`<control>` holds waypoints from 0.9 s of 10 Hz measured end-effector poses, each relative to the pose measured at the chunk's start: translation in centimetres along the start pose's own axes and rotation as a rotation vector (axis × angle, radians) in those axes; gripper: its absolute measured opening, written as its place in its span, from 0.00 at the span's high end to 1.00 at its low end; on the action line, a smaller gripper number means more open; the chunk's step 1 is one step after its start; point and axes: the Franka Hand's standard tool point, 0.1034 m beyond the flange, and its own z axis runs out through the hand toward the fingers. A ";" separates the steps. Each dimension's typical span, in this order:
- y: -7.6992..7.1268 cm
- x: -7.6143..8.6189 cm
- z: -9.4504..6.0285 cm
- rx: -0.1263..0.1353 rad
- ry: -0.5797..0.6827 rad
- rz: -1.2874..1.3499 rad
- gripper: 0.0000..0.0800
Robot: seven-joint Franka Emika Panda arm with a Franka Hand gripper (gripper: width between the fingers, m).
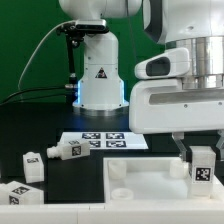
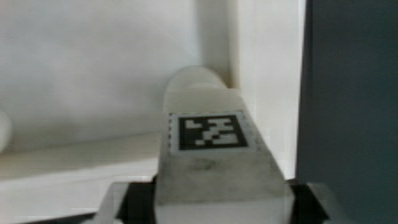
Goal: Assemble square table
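**A:** Nearest us is the square tabletop (image 1: 150, 195), lying flat with its rim up. The gripper (image 1: 202, 150) hangs over its near corner toward the exterior view's right, pinching a tag-marked leg (image 1: 202, 170) upright. What worries you?

**B:** The leg's lower end. In the wrist view the leg (image 2: 210, 130) looks close beside the slab's raised rim (image 2: 240, 60), not plainly over a hole. Lowered off-centre, I'd expect it to catch the rim and tilt in the grip. It could also shove the slab across the black table (image 1: 45, 120), since nothing visible pins the slab down.

**A:** Could it slip?

**B:** Possibly. The fingers (image 2: 128, 205) seem to clamp only its upper part, so any twisting could turn it between them.

**A:** What can't you make out?

**B:** The socket meant for this leg is covered by the leg in both views. Both corner sockets (image 1: 118, 173) at the exterior view's left are clear. I cannot tell whether the leg touches the slab. The fingertips are cut by the wrist picture's edge.

**A:** Farther back?

**B:** The loose legs (image 1: 65, 150) lie well apart from the slab, one of them cropped by the frame. Then comes the marker board (image 1: 100, 140), partly behind a loose leg, and the robot base (image 1: 100, 75).
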 end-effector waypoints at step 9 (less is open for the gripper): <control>0.0 -0.6 0.0 0.004 -0.042 1.044 0.55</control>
